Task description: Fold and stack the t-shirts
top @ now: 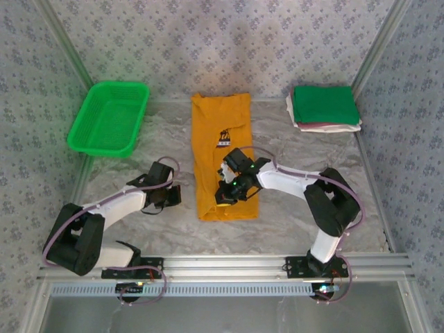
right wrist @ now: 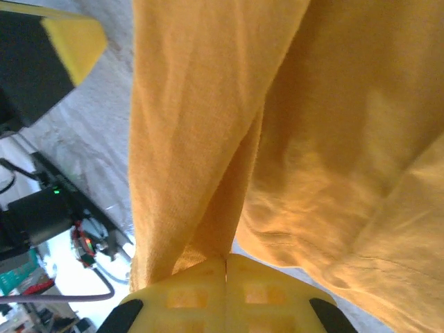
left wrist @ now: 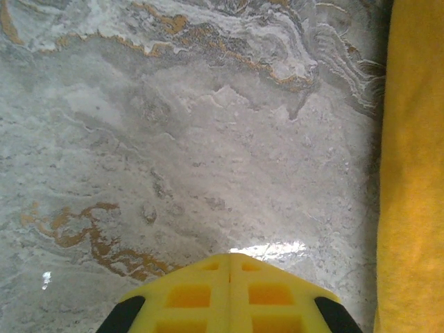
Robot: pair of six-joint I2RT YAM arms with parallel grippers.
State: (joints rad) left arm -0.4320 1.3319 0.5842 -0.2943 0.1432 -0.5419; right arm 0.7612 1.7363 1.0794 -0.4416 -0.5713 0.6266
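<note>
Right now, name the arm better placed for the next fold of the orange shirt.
The right arm: its jaws look shut on the orange t-shirt; the left arm has jaws shut, empty, over bare table beside it.

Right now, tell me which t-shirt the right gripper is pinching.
The orange-yellow t-shirt, a long strip mid-table; the right gripper is shut on a fold of it. The others lie in a green-topped stack at the far right.
</note>
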